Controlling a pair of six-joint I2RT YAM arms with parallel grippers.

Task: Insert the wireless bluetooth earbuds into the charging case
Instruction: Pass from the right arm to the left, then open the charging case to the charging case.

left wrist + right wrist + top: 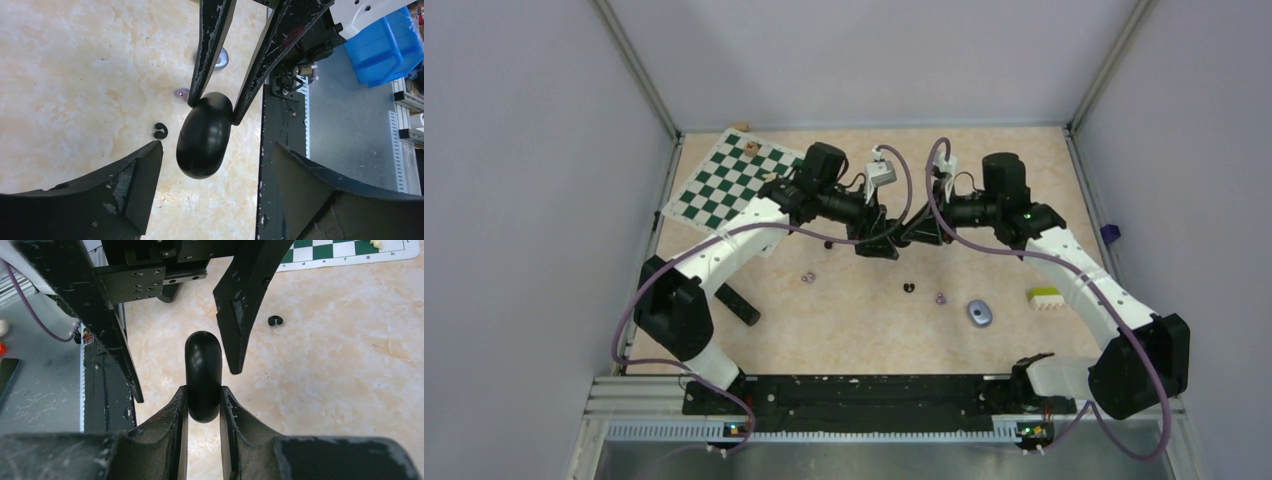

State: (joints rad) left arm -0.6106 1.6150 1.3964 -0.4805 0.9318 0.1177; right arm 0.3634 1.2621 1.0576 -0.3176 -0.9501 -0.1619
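On the left, a pale purple bud (807, 278) lies on the worktop (844, 330). Over the middle, the left claw (217, 145) is spread wide. It has one finger on each side of the black charging case (205, 137) but does not touch it. The case is up in the air and looks shut. The two black buds (909, 288) lie apart on the worktop nearby. The right claw (203, 390) pinches the case by its flat sides. Further right lies the other purple bud (940, 297). The buds look tiny, light, hard and shiny, so they may slip away. It is best to pinch one gently across its fat middle.
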